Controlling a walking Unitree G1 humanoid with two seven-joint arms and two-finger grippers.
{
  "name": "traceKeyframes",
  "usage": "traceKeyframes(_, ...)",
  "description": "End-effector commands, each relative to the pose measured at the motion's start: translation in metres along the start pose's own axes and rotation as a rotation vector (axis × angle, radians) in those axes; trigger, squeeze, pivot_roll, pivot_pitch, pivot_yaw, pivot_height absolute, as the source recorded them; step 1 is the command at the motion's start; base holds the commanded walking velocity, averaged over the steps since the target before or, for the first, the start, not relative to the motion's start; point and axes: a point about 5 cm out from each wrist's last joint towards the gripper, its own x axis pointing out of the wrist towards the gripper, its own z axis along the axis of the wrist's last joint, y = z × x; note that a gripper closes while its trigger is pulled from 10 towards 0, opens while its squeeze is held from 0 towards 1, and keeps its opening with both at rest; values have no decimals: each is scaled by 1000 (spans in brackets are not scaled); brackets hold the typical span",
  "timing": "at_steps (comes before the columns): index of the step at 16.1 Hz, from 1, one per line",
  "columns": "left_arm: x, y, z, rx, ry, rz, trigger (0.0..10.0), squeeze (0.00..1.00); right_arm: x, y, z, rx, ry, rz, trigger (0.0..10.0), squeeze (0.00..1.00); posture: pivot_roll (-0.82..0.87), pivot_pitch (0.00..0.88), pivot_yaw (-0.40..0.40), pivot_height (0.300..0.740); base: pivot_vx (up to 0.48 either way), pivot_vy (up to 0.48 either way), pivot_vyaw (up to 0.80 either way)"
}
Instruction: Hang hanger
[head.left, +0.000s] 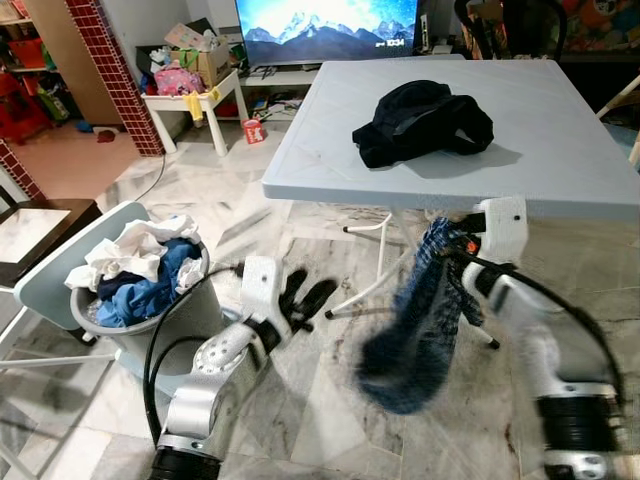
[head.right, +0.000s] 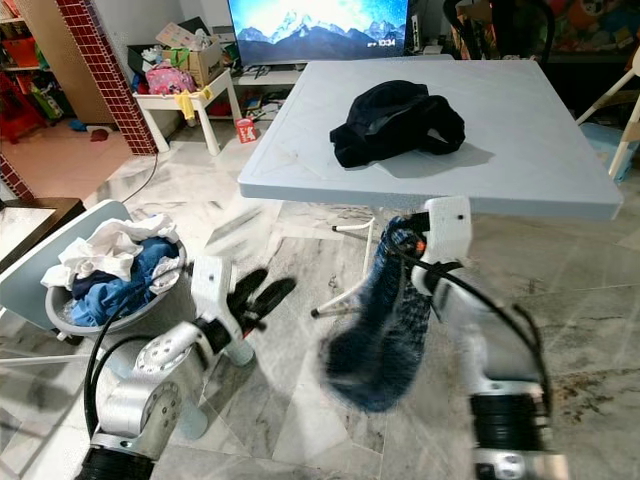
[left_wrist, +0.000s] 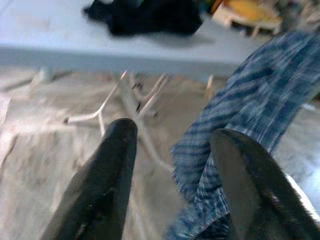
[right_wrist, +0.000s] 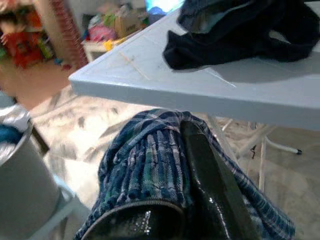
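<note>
We see our right end effector (head.left: 458, 252) just below the near edge of the light blue worktop (head.left: 560, 130). Its black fingers (right_wrist: 210, 185) are closed on a blue checked cloth (head.left: 420, 320), which hangs down from it toward the marble floor (head.left: 310, 400). The lower part of the cloth is blurred, so we cannot tell what kind of garment it is. In the right wrist view the cloth is bunched between and around the two fingers.

Our left end effector (head.left: 305, 297) is to the left of the right one and a little lower, above the floor, apart from the cloth. Its two fingers (left_wrist: 100, 185) stand spread with a clear gap between them and hold nothing. In the left wrist view the checked cloth hangs just beyond one of these fingers, and we cannot tell if it touches.

On the worktop, above and beyond the right end effector, lies a black garment (head.left: 420, 122) in a loose heap, well apart from both end effectors. We cannot make out a hanger in these pictures.

To the left of the left end effector stands a grey basket (head.left: 150, 325) full of white and blue laundry (head.left: 140, 270). Far behind the worktop a screen (head.left: 325, 30) shows a mountain picture, and a small white side table (head.left: 195, 105) carries mixed things.
</note>
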Motion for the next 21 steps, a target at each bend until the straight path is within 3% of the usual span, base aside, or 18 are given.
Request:
traceKeyframes(1, -3, -7, 3, 8, -3, -38, 10000, 1000, -3, 5, 0, -1, -33, -24, 0, 0, -73, 4, 74, 740, 0, 0, 0)
traceKeyframes(2, -4, -12, 2, 7, 4, -63, 10000, 1000, -3, 11, -5, 8, -29, -26, 0, 0, -70, 3, 75, 740, 0, 0, 0)
traceKeyframes(4, -6, -4, -6, 6, 34, -23, 10000, 1000, -1, 16, -9, 14, -34, -57, 0, 0, -75, 2, 79, 740, 0, 0, 0)
traceKeyframes(5, -9, 9, -14, 30, 83, 58, 10000, 1000, 6, 14, -4, -15, -59, -136, 0, 0, -75, 0, 80, 740, 0, 0, 0)
traceKeyframes(8, -5, 11, -21, 30, 111, 95, 10000, 1000, 18, 17, 13, -57, -95, -181, 0, 0, -75, 0, 73, 740, 0, 0, 0)
traceKeyframes(10, 6, 13, -31, -69, 124, 123, 10000, 1000, 26, 24, 26, -124, -102, -178, 0, 0, -81, 0, 64, 740, 0, 0, 0)
traceKeyframes(14, 26, 12, -32, -102, 95, 160, 10000, 1000, 26, 32, 43, -59, -94, -157, 0, 0, -96, 4, 56, 740, 0, 0, 0)
traceKeyframes(15, 34, 12, -37, -144, 110, 189, 10000, 1000, 24, 34, 51, -43, -93, -135, 0, 0, -105, 3, 56, 740, 0, 0, 0)
traceKeyframes(21, 48, 10, -57, -221, 158, 180, 10000, 1000, 14, 42, 83, -36, -108, -87, 0, 0, -174, 5, 66, 740, 0, 0, 0)
